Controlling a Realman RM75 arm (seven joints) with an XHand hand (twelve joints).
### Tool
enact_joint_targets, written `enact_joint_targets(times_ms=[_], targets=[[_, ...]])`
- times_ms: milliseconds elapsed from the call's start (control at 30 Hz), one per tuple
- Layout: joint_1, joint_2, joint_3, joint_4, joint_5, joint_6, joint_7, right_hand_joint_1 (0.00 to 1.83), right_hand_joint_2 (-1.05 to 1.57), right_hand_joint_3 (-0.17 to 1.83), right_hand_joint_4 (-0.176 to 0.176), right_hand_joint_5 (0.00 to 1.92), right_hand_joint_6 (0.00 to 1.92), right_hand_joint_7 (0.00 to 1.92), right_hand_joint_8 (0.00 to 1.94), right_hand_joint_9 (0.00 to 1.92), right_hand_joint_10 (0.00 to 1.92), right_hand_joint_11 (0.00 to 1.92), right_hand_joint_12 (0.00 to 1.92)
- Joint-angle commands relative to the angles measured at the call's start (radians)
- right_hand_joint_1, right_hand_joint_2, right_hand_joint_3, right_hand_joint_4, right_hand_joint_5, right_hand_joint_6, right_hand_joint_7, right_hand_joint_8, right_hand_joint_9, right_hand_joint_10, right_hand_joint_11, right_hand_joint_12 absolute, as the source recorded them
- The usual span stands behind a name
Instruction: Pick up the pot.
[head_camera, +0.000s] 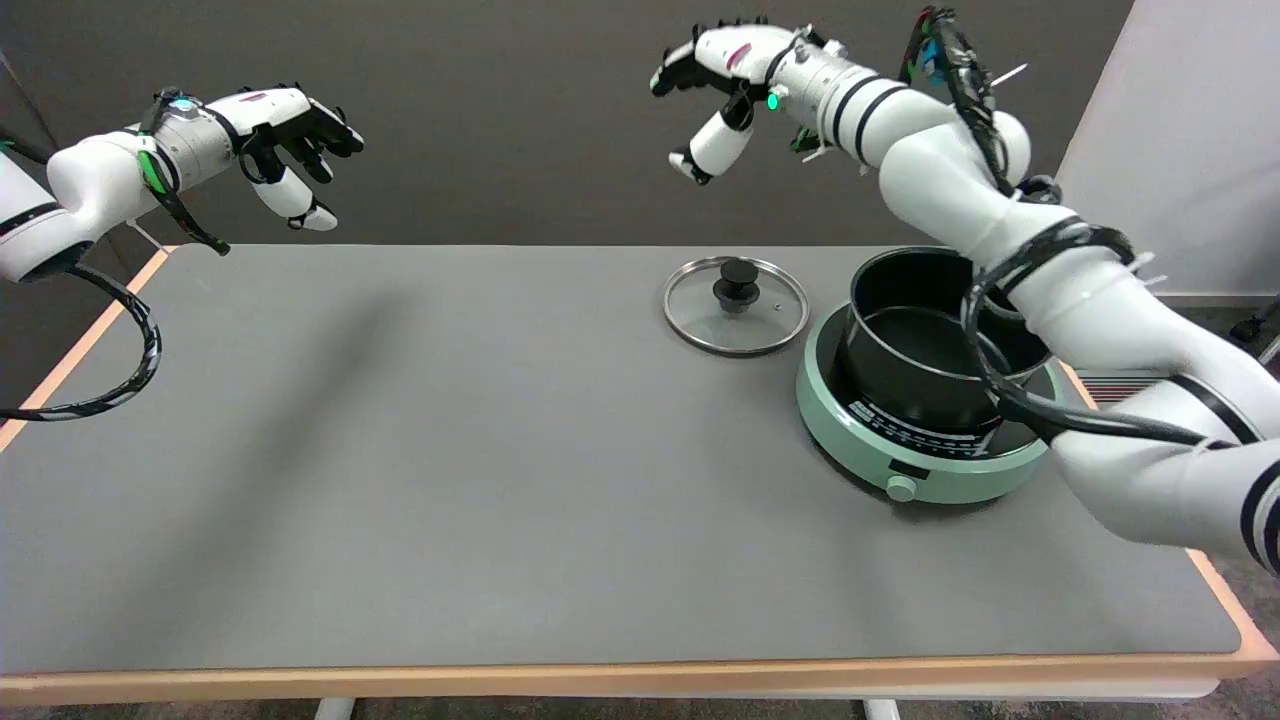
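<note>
No text, brand or number can be read anywhere in the head view. The green hob (925, 470) carries a curved row of small white markings on its black top, just in front of the pot (915, 350), but they are too small and blurred to make out. The round knob (901, 488) on its front edge shows no legible sign.
</note>
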Motion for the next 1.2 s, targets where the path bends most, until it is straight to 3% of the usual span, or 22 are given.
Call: enact_joint_targets(times_ms=[33,133,300,467,667,700,733,767,867,900,967,1033,1200], targets=[[-0.361,0.115,0.297,0.721,-0.480,-0.152,0.326,0.87,0.46,0.99,0.078,0.50,0.21,0.53,0.17,0.44,0.35,0.18,0.58],[-0.447,0.092,0.343,0.764,-0.645,-0.104,0.406,0.86,0.46,0.99,0.080,0.51,0.22,0.55,0.17,0.46,0.36,0.19,0.59],[-0.505,0.052,0.381,0.760,-0.732,-0.100,0.442,0.86,0.47,0.97,0.081,0.54,0.24,0.59,0.18,0.49,0.39,0.21,0.61],[-0.506,0.031,0.397,0.751,-0.748,-0.087,0.492,0.85,0.48,0.96,0.082,0.54,0.24,0.59,0.18,0.50,0.39,0.21,0.61],[-0.513,0.006,0.428,0.760,-0.739,-0.035,0.726,0.79,0.47,0.95,0.074,0.49,0.21,0.49,0.17,0.44,0.34,0.20,0.60],[-0.513,0.005,0.425,0.762,-0.738,-0.024,0.731,1.09,-0.45,0.90,0.049,0.17,0.07,0.17,0.06,0.15,0.12,0.07,0.21],[-0.513,0.005,0.420,0.762,-0.729,-0.008,0.734,1.25,-0.95,0.86,0.031,0.00,0.00,0.00,0.00,0.00,0.00,0.00,0.00],[-0.513,0.005,0.416,0.762,-0.714,0.003,0.734,1.25,-0.95,0.85,0.023,0.00,0.00,0.00,0.00,0.00,0.00,0.00,0.00],[-0.533,0.008,0.436,0.762,-0.626,0.045,0.734,1.25,-0.94,0.82,-0.018,0.00,0.00,0.00,0.00,0.00,0.00,0.00,0.00],[-0.549,0.008,0.456,0.762,-0.585,0.070,0.734,1.24,-0.92,0.81,-0.042,0.02,0.02,0.02,0.02,0.02,0.02,0.02,0.02],[-0.581,0.007,0.493,0.762,-0.480,0.125,0.731,1.24,-0.83,0.77,-0.124,0.12,0.12,0.12,0.12,0.12,0.12,0.12,0.12],[-0.613,0.007,0.546,0.760,-0.306,0.192,0.726,1.23,-0.75,0.77,-0.169,0.25,0.25,0.25,0.25,0.25,0.25,0.25,0.25],[-0.699,0.031,0.666,0.754,0.084,0.295,0.724,1.22,-0.64,0.77,-0.176,0.19,0.19,0.19,0.19,0.19,0.19,0.19,0.19]])
